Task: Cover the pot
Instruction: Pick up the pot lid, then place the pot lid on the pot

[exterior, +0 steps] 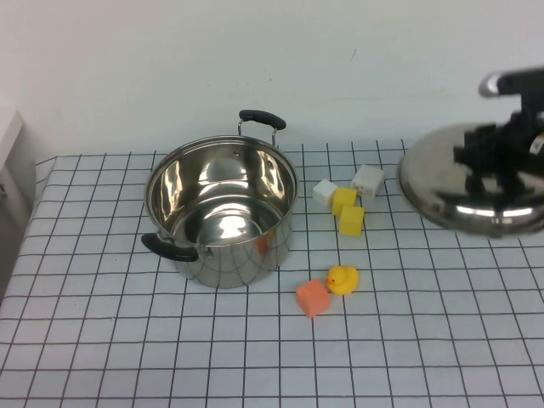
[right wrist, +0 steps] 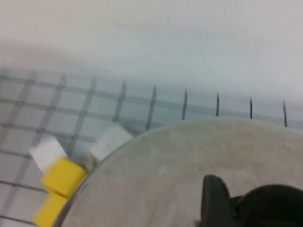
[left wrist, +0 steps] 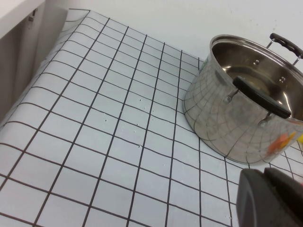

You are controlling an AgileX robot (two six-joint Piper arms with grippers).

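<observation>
At the near centre of the high view an orange block [exterior: 313,297] sits on the checked tablecloth [exterior: 102,340], with a yellow rubber duck [exterior: 342,279] just beside it on the right. Slightly farther back, left of centre, stands the pot [exterior: 221,212], open-topped and shiny, one black handle toward the near left and the other at its far rim; the orange block and the cloth's grid show mirrored in its wall. No brand, label or readable writing shows on the pot or on any other thing. Right of the pot, two yellow blocks [exterior: 348,211] lie touching each other, with two white blocks [exterior: 346,186] just behind them. At the right edge of the frame the right gripper [exterior: 497,157] is clamped on the black knob of the domed steel lid [exterior: 442,183], which is held tilted, well apart from the pot. In the right wrist view the lid [right wrist: 189,175] fills the lower frame, the yellow and white blocks beyond its rim. The left gripper [left wrist: 270,198] shows only as a dark part in the lower right of its wrist view, near the pot [left wrist: 227,118]; whether it is apart or together I cannot tell.
</observation>
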